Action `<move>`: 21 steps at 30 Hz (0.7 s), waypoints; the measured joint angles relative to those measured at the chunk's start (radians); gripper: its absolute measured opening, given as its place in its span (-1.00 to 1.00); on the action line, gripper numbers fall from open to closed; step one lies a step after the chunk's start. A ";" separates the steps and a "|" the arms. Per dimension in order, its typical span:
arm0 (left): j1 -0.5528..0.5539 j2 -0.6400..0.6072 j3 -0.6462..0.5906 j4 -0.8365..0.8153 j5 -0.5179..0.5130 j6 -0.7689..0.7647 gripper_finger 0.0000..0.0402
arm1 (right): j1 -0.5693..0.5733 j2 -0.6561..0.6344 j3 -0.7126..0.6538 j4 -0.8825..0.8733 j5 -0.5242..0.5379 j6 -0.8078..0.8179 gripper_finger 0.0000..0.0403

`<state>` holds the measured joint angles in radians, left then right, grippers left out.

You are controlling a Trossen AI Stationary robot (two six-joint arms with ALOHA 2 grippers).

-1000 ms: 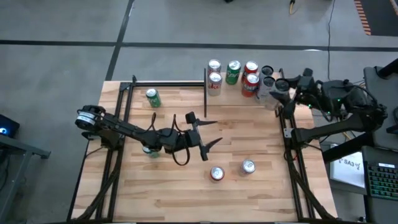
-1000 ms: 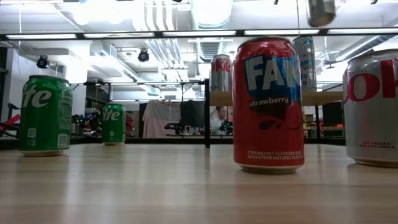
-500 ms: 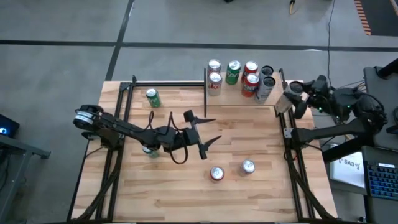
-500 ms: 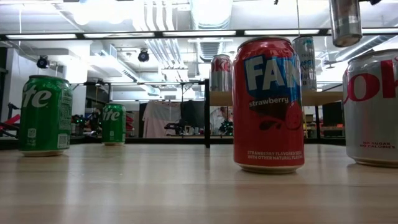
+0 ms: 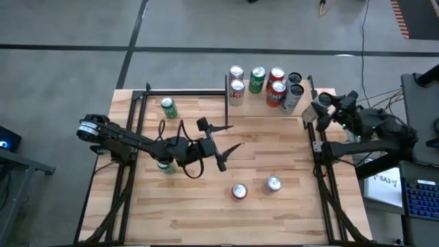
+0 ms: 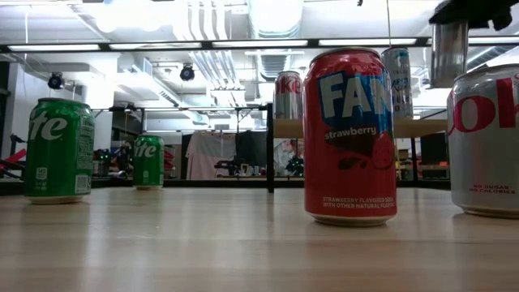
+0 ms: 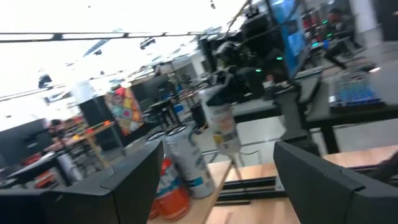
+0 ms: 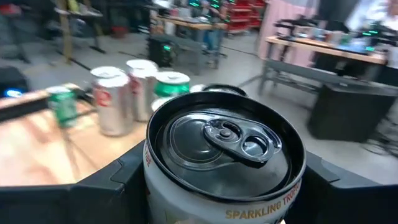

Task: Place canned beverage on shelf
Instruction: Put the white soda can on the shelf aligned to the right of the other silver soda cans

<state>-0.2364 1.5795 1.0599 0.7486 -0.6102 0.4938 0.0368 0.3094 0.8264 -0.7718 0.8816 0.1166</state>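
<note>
The right pincer [image 5: 317,110] is closed on a silver can [image 8: 224,162] marked "SPARKLING", one dark finger pressed to each side of its body, and holds it in the air at the right end of the shelf [image 5: 264,110], just beside the shelf's right-hand black post. The can stands upright, its long axis vertical: in the right wrist view its lid with the pull tab faces the camera, and in the low view it hangs as a plain silver cylinder [image 6: 448,53] with its base clear of the shelf board, above and behind the Coke can [image 6: 485,139] at the desk's near right. Seven other cans stand on the shelf in the high view: two silver ones [image 5: 236,88] at the left, a green one [image 5: 258,79], two red ones [image 5: 276,89] and two tall ones nearest the held can. The left pincer [image 5: 218,140] hovers over the middle of the desk [image 5: 274,213] with its fingers spread wide and nothing between them. On the desk itself are a green Sprite can [image 5: 169,108] near the far left, a second green can [image 5: 164,167] partly under the left arm, a red strawberry Fanta can [image 5: 239,191] and the silver Coke can side by side toward the near edge.
</note>
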 joint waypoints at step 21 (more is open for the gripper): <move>0.025 -0.091 -0.034 0.003 0.028 0.061 0.45 | -0.002 0.114 -0.041 0.000 0.257 0.211 0.18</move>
<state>-0.2115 1.4887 1.0262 0.7512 -0.5827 0.5549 0.0353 0.4239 0.7849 -0.7719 1.1382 0.3274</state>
